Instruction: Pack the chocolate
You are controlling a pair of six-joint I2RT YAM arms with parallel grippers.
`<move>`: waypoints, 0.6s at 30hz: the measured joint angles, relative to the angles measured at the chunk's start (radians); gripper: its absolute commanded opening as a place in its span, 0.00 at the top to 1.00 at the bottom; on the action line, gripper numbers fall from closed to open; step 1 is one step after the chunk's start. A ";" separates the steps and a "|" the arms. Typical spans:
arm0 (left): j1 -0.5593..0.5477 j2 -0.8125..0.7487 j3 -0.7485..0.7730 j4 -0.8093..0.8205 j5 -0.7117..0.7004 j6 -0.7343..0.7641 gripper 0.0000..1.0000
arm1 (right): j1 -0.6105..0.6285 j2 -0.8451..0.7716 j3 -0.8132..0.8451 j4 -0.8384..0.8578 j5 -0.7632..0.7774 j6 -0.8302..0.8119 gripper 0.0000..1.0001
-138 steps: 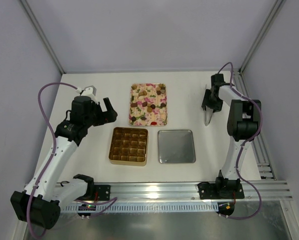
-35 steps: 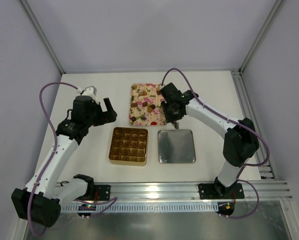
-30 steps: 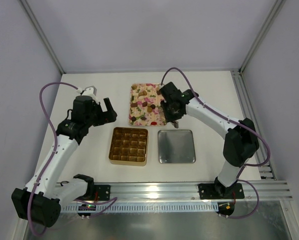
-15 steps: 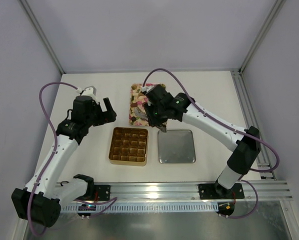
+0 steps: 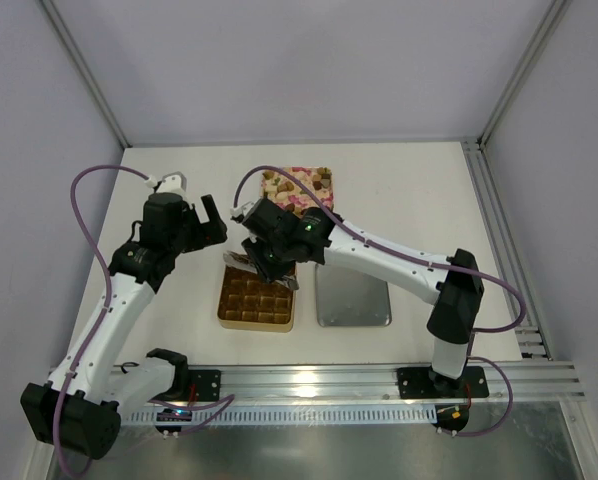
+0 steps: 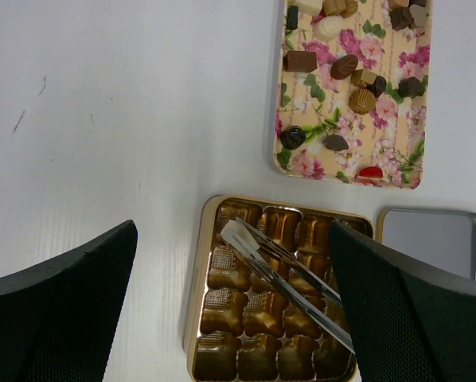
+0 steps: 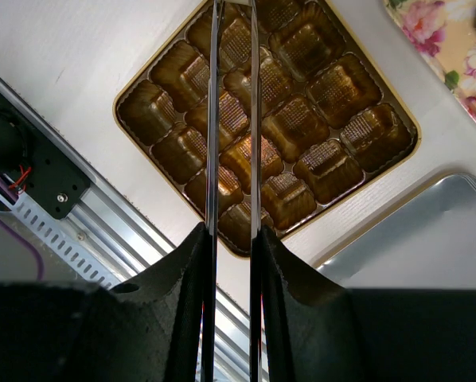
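Two long right fingers (image 7: 212, 119) hover above the gold box (image 7: 341, 83); grip unclear.

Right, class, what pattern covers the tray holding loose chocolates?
The tray shows pink flowers on cream; clearest in left wrist view.

White tubular links on left arm (image 5: 104, 320) and right arm (image 5: 389, 262), broken by black, rounded joint housings. One purple cable (image 5: 87, 205) per arm, thin and glossy, from the shoulder end to the wrist end. Black base blocks (image 5: 169, 372) at the near edge of the desk, with thin red wires (image 5: 460, 409) under the right one. On the left pincer (image 5: 213, 222), broad black fingers (image 6: 63, 302) with a fine woven texture. On the right pincer (image 6: 234, 232), two long, thin, shiny steel blades (image 7: 212, 119) out of black mounts.
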 measured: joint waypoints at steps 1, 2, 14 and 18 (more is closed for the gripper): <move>0.000 -0.001 0.000 0.000 -0.002 0.000 0.00 | 0.004 0.009 0.000 0.000 -0.001 0.000 0.82; 0.000 -0.001 0.000 -0.001 -0.004 0.000 0.00 | 0.006 0.016 0.000 -0.001 -0.001 0.001 0.82; 0.000 -0.003 0.000 -0.007 -0.008 0.000 0.00 | 0.007 0.036 0.001 -0.008 0.001 0.007 0.79; 0.000 -0.003 0.000 -0.007 -0.007 0.000 0.00 | 0.009 0.041 0.001 -0.009 0.004 0.007 0.78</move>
